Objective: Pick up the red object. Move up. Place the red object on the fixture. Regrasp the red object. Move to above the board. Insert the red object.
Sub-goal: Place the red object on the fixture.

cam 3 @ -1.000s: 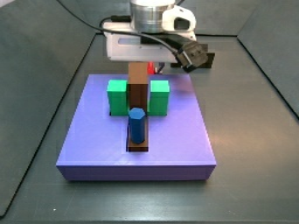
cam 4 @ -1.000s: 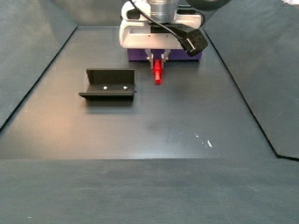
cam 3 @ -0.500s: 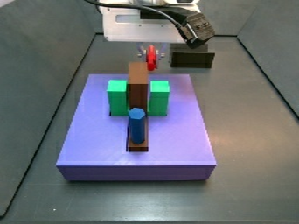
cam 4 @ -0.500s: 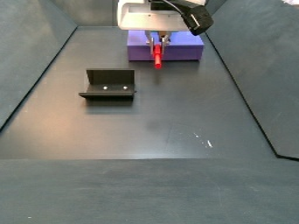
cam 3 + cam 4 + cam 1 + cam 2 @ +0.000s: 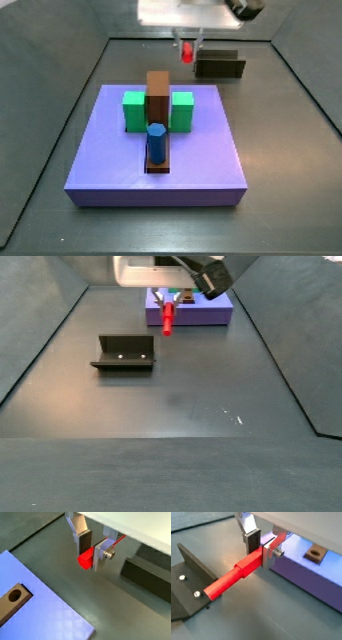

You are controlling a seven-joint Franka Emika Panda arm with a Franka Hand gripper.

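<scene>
Side view from the board's end: the gripper (image 5: 187,38) hangs at the top centre of the frame, its fingers clamped on the slim red stick-like peg (image 5: 187,49), which is held about level, clear of the dark floor. Just to its right sits the small dark olive-black box fixture (image 5: 221,67). Filling the middle is the large flat purple-blue square board (image 5: 158,150), bearing green blocks (image 5: 134,111), a tall brown upright block (image 5: 158,96) and a blue peg (image 5: 156,143).

Side view from the opposite end: the gripper (image 5: 167,298) is at the top centre with the red peg (image 5: 167,318) held level below it in front of the board (image 5: 201,310); the fixture (image 5: 123,352) stands at left centre, well apart.

Wrist view over the board corner: silver finger plates (image 5: 101,556) squeeze the peg's red end (image 5: 85,559); the board (image 5: 40,617) fills the lower left.

Wrist view along the peg: the peg (image 5: 231,581) reaches out from the fingers (image 5: 270,554) toward the fixture (image 5: 190,587) at lower left; whether they touch is unclear.
</scene>
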